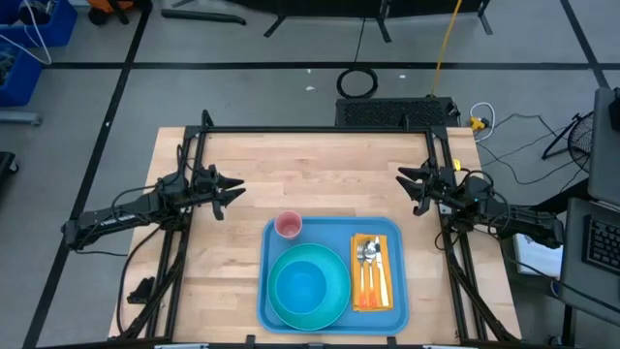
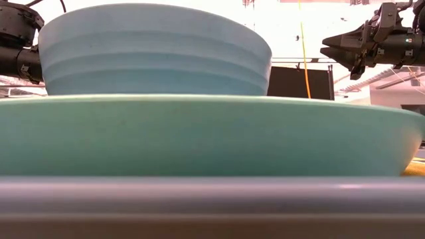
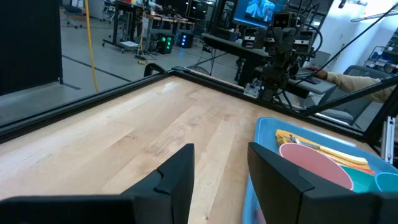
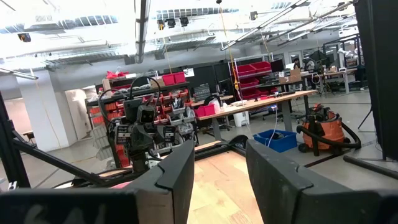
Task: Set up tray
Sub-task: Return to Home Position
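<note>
Down at the near edge of the table (image 1: 310, 160), a little right of centre, lies the tray (image 1: 329, 233), its long axis running left to right. On it, the teal plate (image 1: 335, 266) with a blue bowl (image 1: 298, 287) fills the near-left part. The yellow napkin (image 1: 356, 291) lies along the right end and carries the cutlery (image 1: 371, 262), whose handles point toward the near edge. A pink cup (image 1: 289, 226) stands at the far-left corner.

Beyond the tray's far rim, both arms hang above bare wood, well apart from each other and touching nothing. The left gripper (image 1: 235, 189) stands off to the left of the tray's left end, its tip pointing right. The right gripper (image 1: 405, 180) stands about in line with the tray's right end, its tip pointing left. Each wrist view shows its own two fingers spread with nothing between them. From either claw, then, the tray lies toward the near side and inward, and neither arm is plainly the nearer one.

By my reading the tray is fully laid, so nothing remains but to stay still, both arms being already drawn back.
</note>
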